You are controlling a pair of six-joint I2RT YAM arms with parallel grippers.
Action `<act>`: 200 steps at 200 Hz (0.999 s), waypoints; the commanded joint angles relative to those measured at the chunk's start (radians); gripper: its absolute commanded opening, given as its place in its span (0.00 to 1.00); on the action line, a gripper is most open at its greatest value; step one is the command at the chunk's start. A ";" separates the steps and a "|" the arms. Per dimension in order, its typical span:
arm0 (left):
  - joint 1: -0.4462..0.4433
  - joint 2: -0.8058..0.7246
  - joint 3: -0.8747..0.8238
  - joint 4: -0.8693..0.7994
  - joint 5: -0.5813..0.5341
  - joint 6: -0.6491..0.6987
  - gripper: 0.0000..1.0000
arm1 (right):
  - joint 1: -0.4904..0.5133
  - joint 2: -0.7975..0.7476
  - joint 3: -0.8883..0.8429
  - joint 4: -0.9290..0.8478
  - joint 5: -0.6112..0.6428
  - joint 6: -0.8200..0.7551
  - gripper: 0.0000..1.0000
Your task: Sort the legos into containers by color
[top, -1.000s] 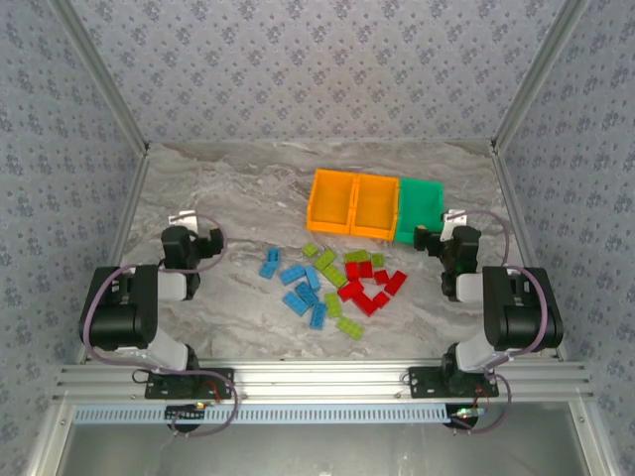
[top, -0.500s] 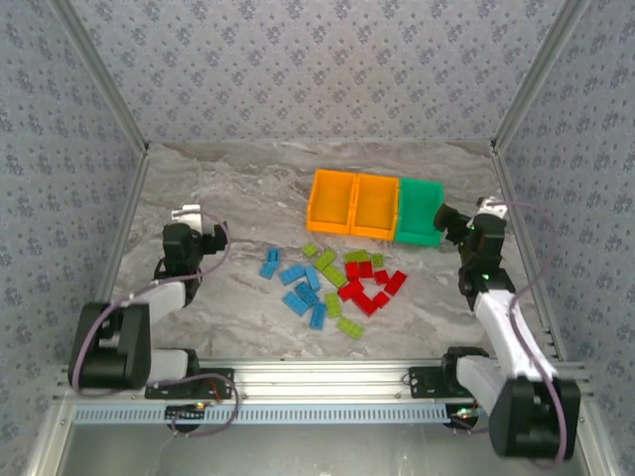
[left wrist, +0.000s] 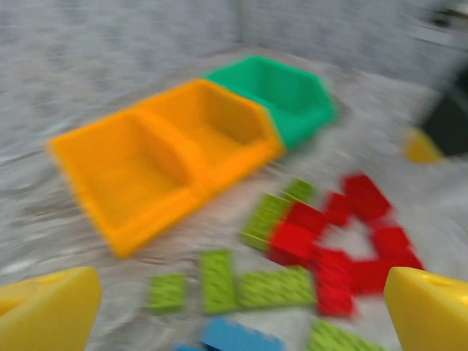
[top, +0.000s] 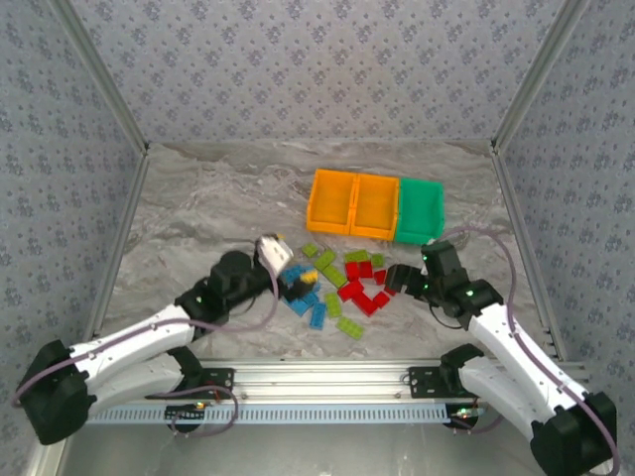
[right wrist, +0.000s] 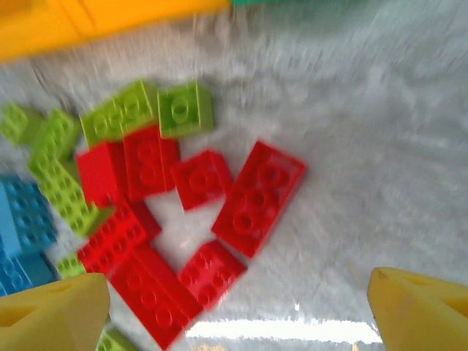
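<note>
Many small legos [top: 337, 283], likely light, stiff and slick, lie scattered on the table [top: 198, 198] near the bins [top: 312, 206], between left gripper [top: 298, 281] and right gripper [top: 398, 278], both spread empty; pinch one across its flat long sides.

Light is bright, even and diffuse from above. The overhead view is sharp, with only faint shadows beside the bins [top: 359, 203]. Both wrist views are smeared with motion blur, softening the bricks [right wrist: 257, 197]. A white glare streak lies on the table [right wrist: 278, 330].
</note>
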 commanded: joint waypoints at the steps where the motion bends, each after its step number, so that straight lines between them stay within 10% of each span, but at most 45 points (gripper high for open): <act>1: -0.062 -0.056 -0.082 -0.003 0.050 0.176 0.99 | 0.063 0.061 -0.007 -0.063 0.066 0.063 0.91; 90: -0.063 -0.194 -0.191 0.034 0.008 0.241 0.99 | -0.003 0.232 -0.062 0.248 0.184 0.177 0.79; 153: -0.062 -0.144 -0.182 0.043 -0.021 0.234 0.99 | 0.007 0.382 0.010 0.270 0.207 0.263 0.80; 200: -0.062 -0.140 -0.180 0.048 -0.045 0.218 0.99 | 0.065 0.539 0.099 0.172 0.311 0.290 0.63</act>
